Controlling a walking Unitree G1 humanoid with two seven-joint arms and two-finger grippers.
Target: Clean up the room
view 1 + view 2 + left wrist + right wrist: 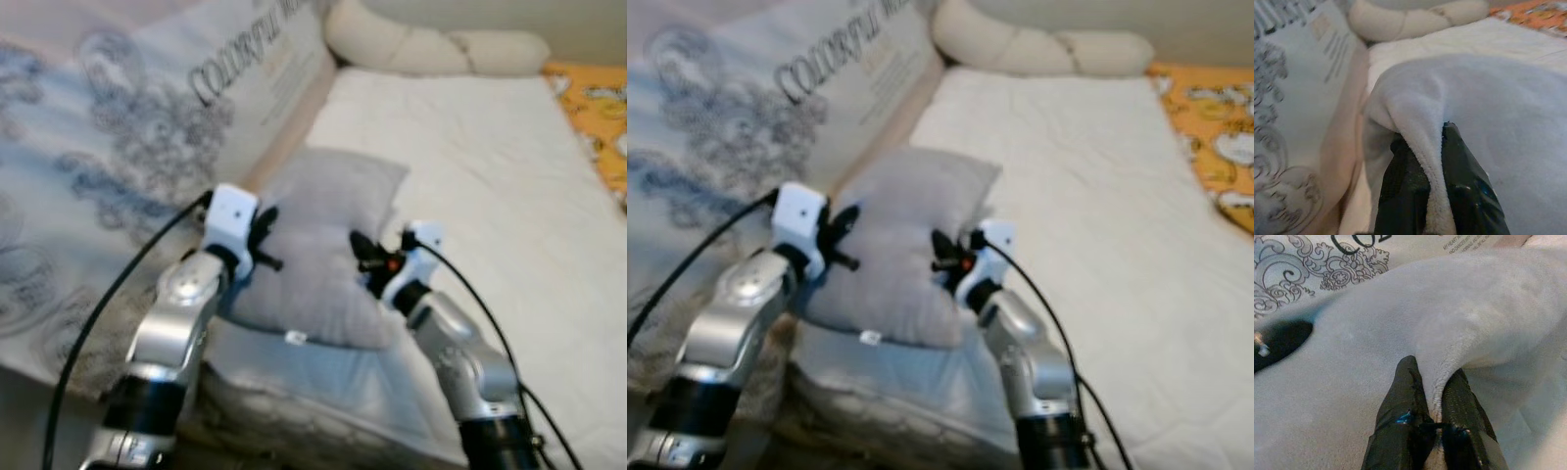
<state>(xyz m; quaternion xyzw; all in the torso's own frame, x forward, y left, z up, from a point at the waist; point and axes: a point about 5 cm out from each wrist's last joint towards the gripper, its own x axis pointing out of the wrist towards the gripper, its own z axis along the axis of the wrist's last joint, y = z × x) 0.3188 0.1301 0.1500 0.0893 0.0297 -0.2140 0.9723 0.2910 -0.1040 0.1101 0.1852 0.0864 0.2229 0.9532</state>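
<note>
Two grippers hold one soft grey pillow (328, 245) over the near end of a bed. The left gripper (263, 240) grips the pillow's left side, and the left wrist view shows its two black fingers (1464, 181) squeezed tight with a fold of the fuzzy cloth pinched between them. The right gripper (364, 257) grips the pillow's right side, and its black fingers (1400, 426) are squeezed on a fold of the cloth too. The pillow hangs between the two silver arms, with its top end pointing up the bed. A small white tag (294, 338) sticks out at its bottom edge. Under the pillow lies the shaded mattress at the near edge of the bed. The mattress (470, 166) is covered in white and stretches away to the right of the pillow. At the far end of the bed sits a long cream cushion (421, 44), puffy and curved. A big wrapped sheet with grey swirls and dark letters (147, 108) leans along the left side of the bed. At the far right there is an orange cloth (598, 108) with white shapes on it. Black cables run from both wrists down along the arms.
</note>
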